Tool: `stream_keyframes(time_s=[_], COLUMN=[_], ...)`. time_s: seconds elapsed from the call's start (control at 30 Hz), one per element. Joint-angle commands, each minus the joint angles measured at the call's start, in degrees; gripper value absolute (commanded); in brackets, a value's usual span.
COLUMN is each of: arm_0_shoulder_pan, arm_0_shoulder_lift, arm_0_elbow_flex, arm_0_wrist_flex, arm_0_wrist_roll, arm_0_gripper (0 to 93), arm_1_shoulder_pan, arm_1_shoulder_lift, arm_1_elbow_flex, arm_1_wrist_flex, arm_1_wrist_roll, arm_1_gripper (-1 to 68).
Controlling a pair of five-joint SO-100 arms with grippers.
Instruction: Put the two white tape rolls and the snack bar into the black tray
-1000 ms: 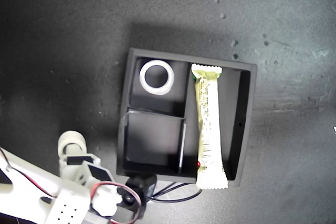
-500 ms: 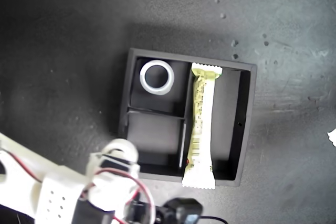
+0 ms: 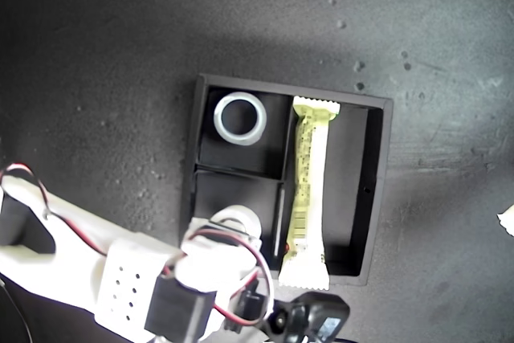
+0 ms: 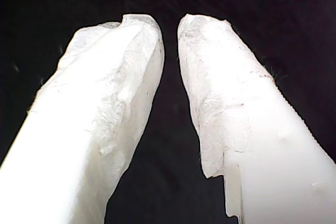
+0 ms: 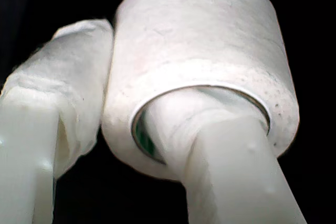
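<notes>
The black tray [image 3: 377, 190] lies in the middle of the exterior view. One white tape roll [image 3: 239, 118] rests flat in its upper small compartment. The snack bar [image 3: 307, 190] lies along the long compartment, its lower crimped end over the tray's near wall. My second gripper [image 3: 233, 237] is shut on the other white tape roll [image 3: 234, 221], holding it over the lower small compartment. In the second wrist view one finger passes through that roll's [image 5: 199, 40] hole and the other presses its outer wall. My first gripper [image 4: 169, 30] holds nothing, its padded fingers nearly together.
The second arm's white body [image 3: 88, 271], with red and black wires, fills the exterior view's lower left. A black camera block [image 3: 317, 319] sits below the tray. A small white tip [image 3: 506, 219] shows at the exterior view's right edge. Dark tabletop surrounds the tray.
The second arm has swung from the exterior view's lower left to the right, carrying the tape roll over the tray's lower small compartment. The snack bar shifted slightly left.
</notes>
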Motion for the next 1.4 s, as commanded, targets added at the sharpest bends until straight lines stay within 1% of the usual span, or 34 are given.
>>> stream_keyframes(time_s=[0.0, 0.03, 0.1, 0.27, 0.37, 0.47, 0.53, 0.67, 0.73, 0.8, 0.87, 0.97, 1.03, 1.13, 1.23, 1.37], arm_0_shoulder_pan=[-1.67, -1.76, -1.85, -1.14, -0.88, -0.70, -1.23, -3.78, -5.54, -7.12, -8.26, -9.93, -11.16, -12.74, -13.27, -13.71], arm_0_shoulder_lift=[0.97, 0.79, 0.88, 2.99, 5.80, 10.55, 16.17, 33.66, 42.36, 49.48, 55.20, 61.35, 65.21, 71.63, 77.96, 85.25], arm_0_elbow_flex=[1.23, 1.23, 1.23, 0.09, 0.26, 1.93, 5.89, 23.29, 33.31, 42.98, 51.94, 64.78, 74.18, 88.42, 99.40, 111.09], arm_0_wrist_flex=[0.97, 0.97, 0.97, 0.97, 0.97, 0.97, 1.05, 1.05, 0.88, 0.79, 0.35, -1.49, -5.89, -16.87, -26.19, -34.45], arm_0_wrist_roll=[1.32, 1.58, 2.11, 4.66, 5.54, 5.63, 4.92, 2.29, 1.32, -0.44, -2.99, -6.15, -6.50, -4.57, -2.55, -2.02], arm_0_gripper=[2.1, 3.2, 8.3, 15.5, 17.5, 17.2, 15.1, 8.2, 7.1, 6.3, 5.8, 5.4, 5.2, 5.2, 4.8, 2.0], arm_1_shoulder_pan=[-0.70, -0.79, -0.88, -0.88, -0.88, -0.70, 0.00, 3.34, 4.39, 4.48, 4.83, 7.03, 9.23, 11.16, 11.34, 11.16], arm_1_shoulder_lift=[1.32, 1.32, 1.32, 1.32, 1.32, 1.32, 1.32, 1.58, 3.60, 8.26, 15.56, 29.44, 40.17, 53.96, 57.57, 57.66], arm_1_elbow_flex=[0.26, 0.44, 0.62, -0.35, -1.05, -2.02, -3.43, -7.56, -8.88, -8.79, -5.98, 4.57, 14.06, 26.81, 34.01, 39.11], arm_1_wrist_flex=[-1.14, -1.23, -1.23, -0.70, -0.26, 1.14, 3.08, 10.72, 14.24, 16.79, 18.02, 15.47, 12.48, 8.17, 6.50, 4.39], arm_1_wrist_roll=[0.53, 0.70, 0.79, 0.44, 0.26, 0.26, 0.70, 3.96, 6.15, 8.96, 11.87, 15.38, 16.79, 17.58, 17.93, 17.67], arm_1_gripper=[1.9, 2.0, 2.2, 2.7, 2.9, 3.5, 3.8, 3.7, 2.6, 0.1, 0.0, -0.1, -0.1, -0.2, -0.2, -0.2])
